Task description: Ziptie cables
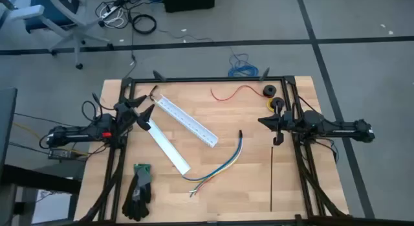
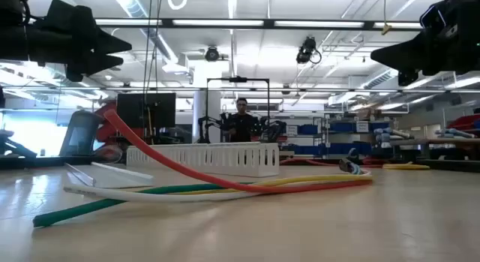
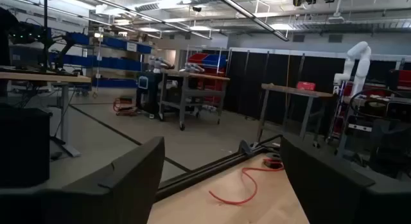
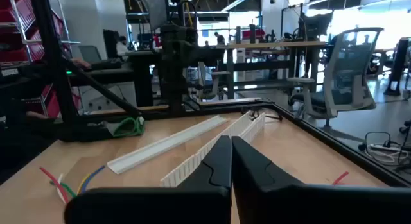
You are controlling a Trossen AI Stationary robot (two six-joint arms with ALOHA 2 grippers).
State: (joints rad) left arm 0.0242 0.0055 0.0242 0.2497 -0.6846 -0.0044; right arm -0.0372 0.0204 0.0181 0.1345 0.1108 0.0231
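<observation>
The cables (image 1: 218, 165) are a loose bundle of yellow, green, blue and white wires lying flat on the wooden table between both arms. Their dark-sleeved end (image 1: 240, 135) points to the far side. They also show in the low view (image 2: 225, 188) and the right wrist view (image 4: 67, 183). My left gripper (image 1: 147, 109) is open and empty, held above the table's left side near the white channel (image 1: 187, 122); it also shows in the left wrist view (image 3: 221, 185). My right gripper (image 1: 261, 120) is shut and empty above the table's right side; it also shows in the right wrist view (image 4: 231, 161).
A white channel cover (image 1: 165, 147) lies beside the channel. A thin red wire (image 1: 236, 91) and a black roll (image 1: 268, 91) lie at the far right. Dark gloves (image 1: 139, 186) lie at the near left. A thin dark strip (image 1: 271, 180) lies along the right side.
</observation>
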